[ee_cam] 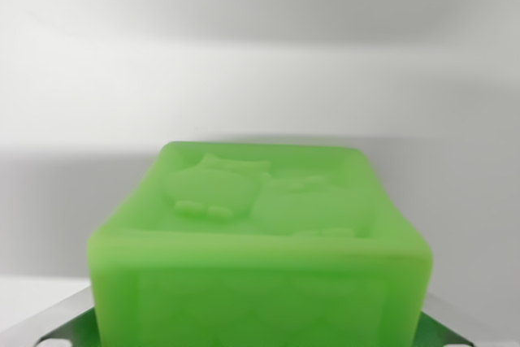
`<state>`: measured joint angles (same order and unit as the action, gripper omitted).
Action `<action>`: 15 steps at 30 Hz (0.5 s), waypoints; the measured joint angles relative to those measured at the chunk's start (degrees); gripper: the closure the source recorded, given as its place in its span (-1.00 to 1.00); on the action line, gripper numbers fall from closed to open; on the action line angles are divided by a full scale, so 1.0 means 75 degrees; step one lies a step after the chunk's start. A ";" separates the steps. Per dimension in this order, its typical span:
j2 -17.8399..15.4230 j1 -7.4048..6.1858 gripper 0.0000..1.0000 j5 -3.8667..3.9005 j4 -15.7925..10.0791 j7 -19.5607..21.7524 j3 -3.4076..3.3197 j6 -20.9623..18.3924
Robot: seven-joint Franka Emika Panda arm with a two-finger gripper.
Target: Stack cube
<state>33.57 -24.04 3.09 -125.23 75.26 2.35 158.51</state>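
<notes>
**Green cube close under wrist camera**

Left to right: a metal gripper (pixel 260 339) finger (pixel 69 327) shows at the lower left, the green cube (pixel 260 241) with raised animal figures fills the lower centre, and a second finger edges the lower right. Grip on the cube cannot be confirmed.

A translucent green, soft-looking cube (pixel 260 241) with rounded edges fills the lower middle of the wrist view, its upper face carrying raised relief shapes. At the bottom corners, dark metal gripper fingers (pixel 69 332) flank it on the wrist view's left and right, tinted green near the cube. Behind is a plain white surface (pixel 260 54), blurred.
</notes>
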 joint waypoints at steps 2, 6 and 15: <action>0.0000 0.0000 1.00 0.0000 0.0000 0.0000 0.0000 0.0000; -0.0001 0.0000 1.00 0.0000 0.0000 0.0000 0.0000 -0.0001; -0.0124 0.0000 1.00 0.0000 -0.0034 0.0000 0.0000 -0.0068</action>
<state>32.63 -24.04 3.09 -125.48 75.26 2.35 158.00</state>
